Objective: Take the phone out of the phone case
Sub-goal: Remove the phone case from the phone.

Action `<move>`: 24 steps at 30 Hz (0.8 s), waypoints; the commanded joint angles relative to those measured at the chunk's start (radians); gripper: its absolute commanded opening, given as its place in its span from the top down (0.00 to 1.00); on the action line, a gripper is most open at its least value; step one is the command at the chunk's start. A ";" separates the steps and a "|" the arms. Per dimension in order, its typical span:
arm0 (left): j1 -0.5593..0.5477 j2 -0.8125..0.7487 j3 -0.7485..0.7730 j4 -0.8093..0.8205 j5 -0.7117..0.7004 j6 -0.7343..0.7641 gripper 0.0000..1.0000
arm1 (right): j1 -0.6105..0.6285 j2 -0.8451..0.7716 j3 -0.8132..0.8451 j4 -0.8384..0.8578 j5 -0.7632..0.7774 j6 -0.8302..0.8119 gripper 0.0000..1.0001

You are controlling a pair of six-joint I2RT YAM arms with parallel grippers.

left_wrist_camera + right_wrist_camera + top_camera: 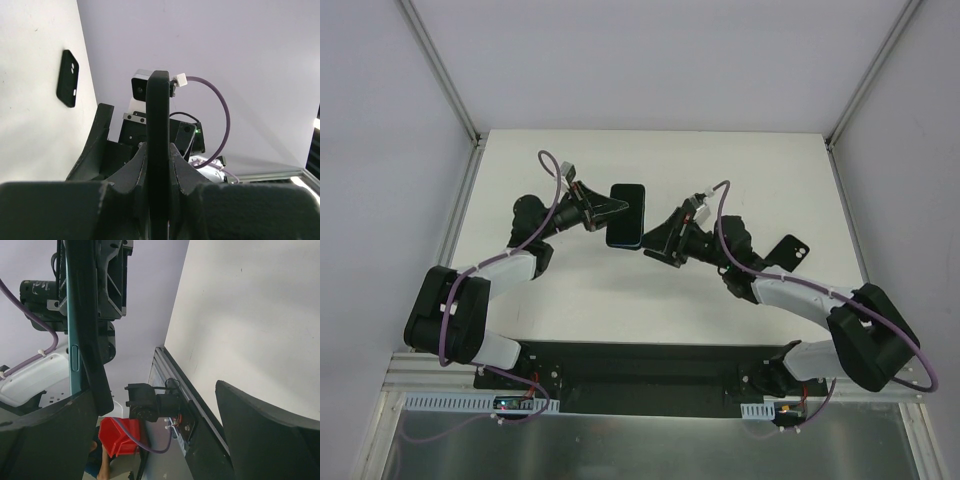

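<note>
tobi: White matte table (570, 160), plain grey walls all round. So how far along is this? Looks nearly done to me.

rae: Yeah, I'd say the main bit is finished. Phone (626, 215) is near the middle of the top view, and it looks lifted off the table. The left gripper (608, 208) is clamped on its left long edge. Case (788, 251) lies by itself on the table, right of centre, well apart from the phone and close to the right arm.

tobi: And the right gripper (658, 246)?

rae: Jaws spread wide, holding nothing, sitting just beside the phone's lower right corner. My guess is the next step is passing the phone to it.

tobi: Materials?

rae: Phone is a thin rigid slab with a glossy dark face. The right wrist view shows a teal-ish rim with a slim side button. Case is matte black, looks like soft plastic or rubber, with rounded corners and a camera cutout in one corner. In the left wrist view it lies flat in the upper left, empty as far as I can tell.
</note>
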 commanded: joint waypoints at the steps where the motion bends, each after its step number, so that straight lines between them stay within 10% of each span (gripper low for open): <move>1: -0.056 -0.056 -0.024 0.055 0.076 0.030 1.00 | 0.015 0.045 0.103 0.211 0.061 0.064 0.01; 17: -0.076 -0.136 -0.104 -0.103 0.078 0.168 1.00 | -0.008 0.137 0.261 0.214 0.004 0.092 0.04; 24: -0.076 -0.111 -0.111 -0.106 0.074 0.188 1.00 | -0.010 0.111 0.281 0.229 -0.025 0.089 0.24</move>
